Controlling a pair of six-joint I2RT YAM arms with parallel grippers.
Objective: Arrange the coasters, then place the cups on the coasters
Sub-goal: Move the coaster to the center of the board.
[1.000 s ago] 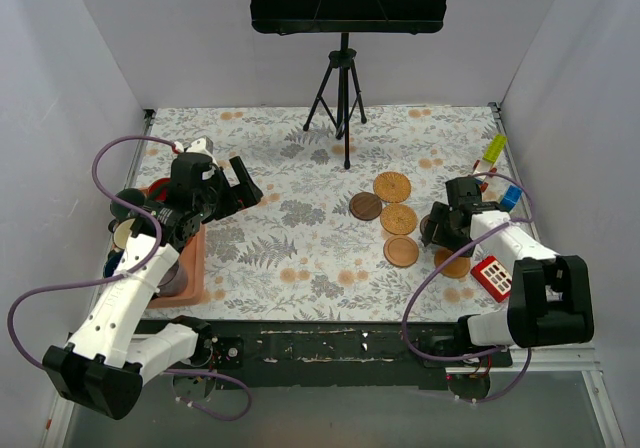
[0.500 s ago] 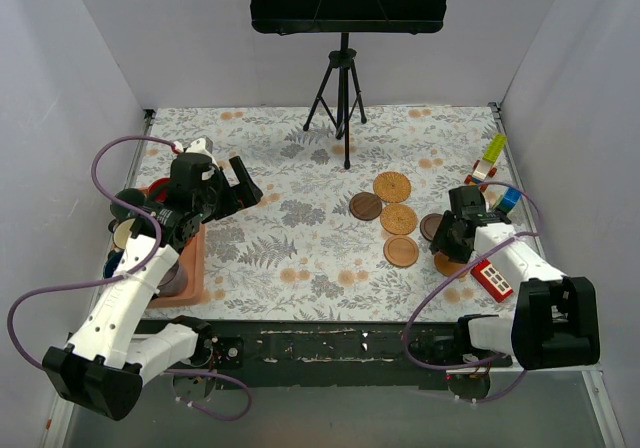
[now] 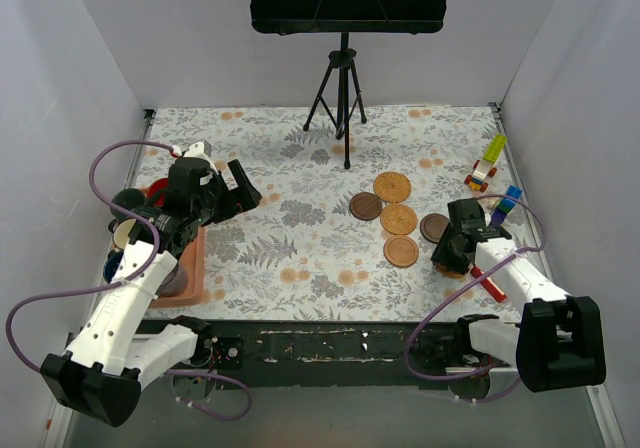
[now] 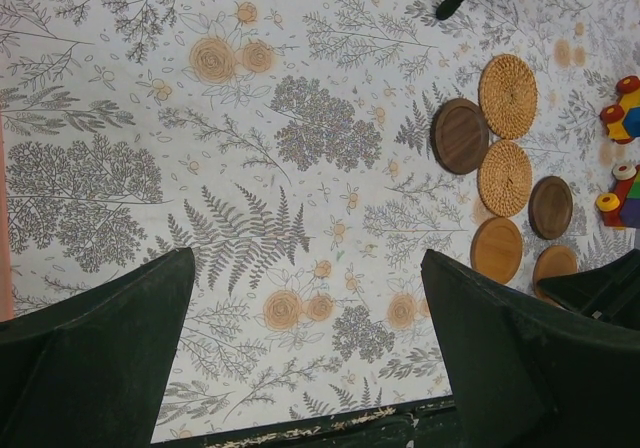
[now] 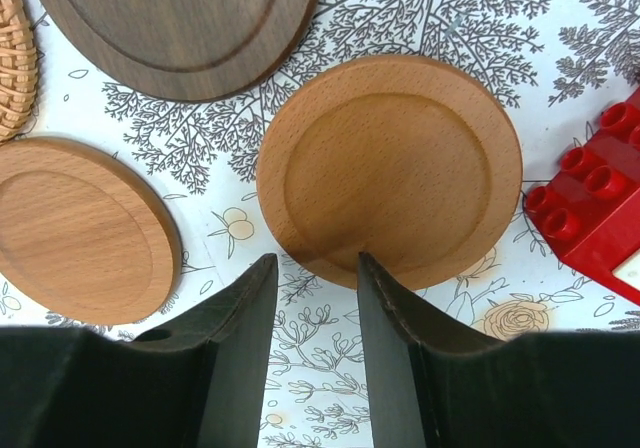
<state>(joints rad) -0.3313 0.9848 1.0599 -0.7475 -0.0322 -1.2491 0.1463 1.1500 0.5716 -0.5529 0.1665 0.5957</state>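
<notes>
The right claw (image 5: pixel 317 263) is hanging low over an orange-brown wooden coaster (image 5: pixel 390 168). That coaster is lying flat on the desk (image 3: pixel 290 238), on the robot's side of the music stand tripod (image 3: pixel 343 98) and well to its right. The jaws are standing partly narrowed with a clear gap between them. Their tips are sitting at the coaster's near rim, and they are not pinching anything that shows.

The other five coasters (image 3: pixel 399 218) are lying in a loose cluster between this one and the tripod, some of them nearly touching. The cups (image 3: pixel 122 233) are waiting far to the tripod's left, inside a pink tray (image 3: pixel 192 268) and half hidden by the left arm. The left claw (image 4: pixel 307 268) is hovering spread wide and empty over bare cloth on that side.

The step in hand looks like the arranging, with this coaster as the one being dealt with. A thin disc lying flat is giving the claw little to bite. It would do better to tilt and catch the rim between the tips, or to press down lightly and slide it.

A red toy block (image 5: pixel 600 203) is sitting just beside the coaster, on the side away from the tripod, so any slide should be going away from it. The second orange-brown coaster (image 5: pixel 75 228) is close on the tripod side. Gaps wide enough for cup handles will be needed between the coasters.
</notes>
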